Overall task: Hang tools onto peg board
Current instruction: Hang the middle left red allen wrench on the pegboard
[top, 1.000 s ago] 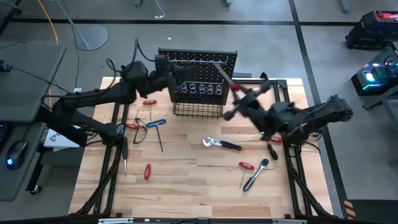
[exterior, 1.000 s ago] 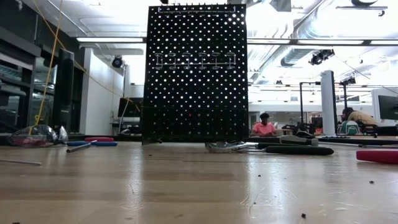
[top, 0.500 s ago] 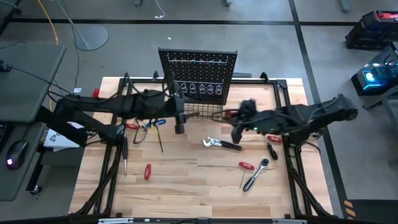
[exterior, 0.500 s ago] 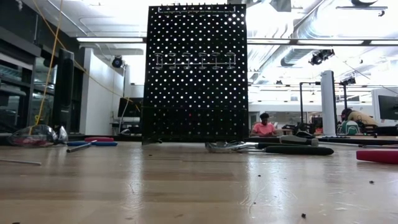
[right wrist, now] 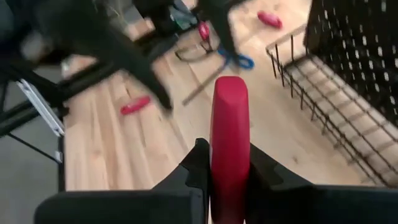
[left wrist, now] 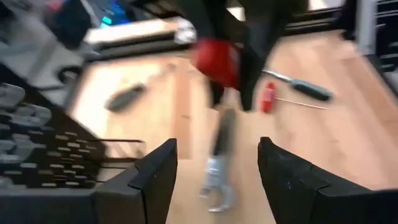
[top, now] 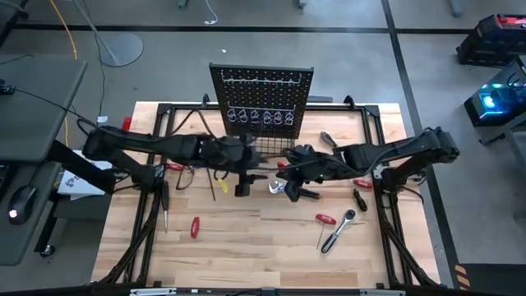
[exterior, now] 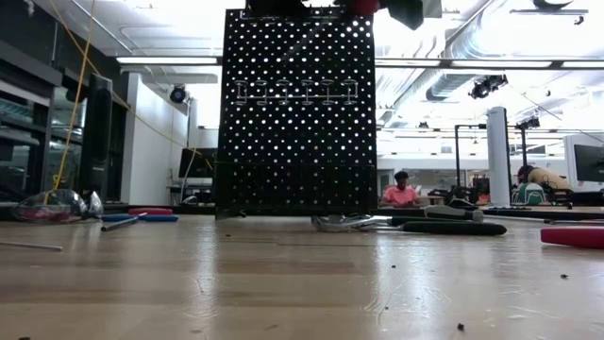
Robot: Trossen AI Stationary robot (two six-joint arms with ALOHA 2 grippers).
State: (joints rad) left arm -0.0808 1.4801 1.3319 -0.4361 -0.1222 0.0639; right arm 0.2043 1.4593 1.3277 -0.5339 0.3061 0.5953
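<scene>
The black peg board stands at the table's far middle with its wire basket at the foot; it also stands in the middle of the low view. My right gripper hovers just in front of the basket, shut on a red-handled screwdriver. My left gripper hangs open beside it on the left, nothing between its fingers. A silver adjustable wrench lies flat on the table below both grippers. My right gripper pinches the screwdriver's red handle between its two fingers, and the handle lies along them. Its rounded end sticks out ahead of the fingertips. The fingers slant down from the table's right. The tool is lifted clear of the table; its shaft is hidden.
Loose tools lie about: a chrome ratchet, red screwdrivers, a black-handled screwdriver and a blue T-key. Bare wood lies along the near edge. A person sits in the room beyond.
Both grippers have come down and away from the peg board toward the table's middle, rolling as they went. My right gripper has carried the red-handled screwdriver from the board's face to just in front of the basket. My left gripper has swung from the board's left side toward the wrench.
</scene>
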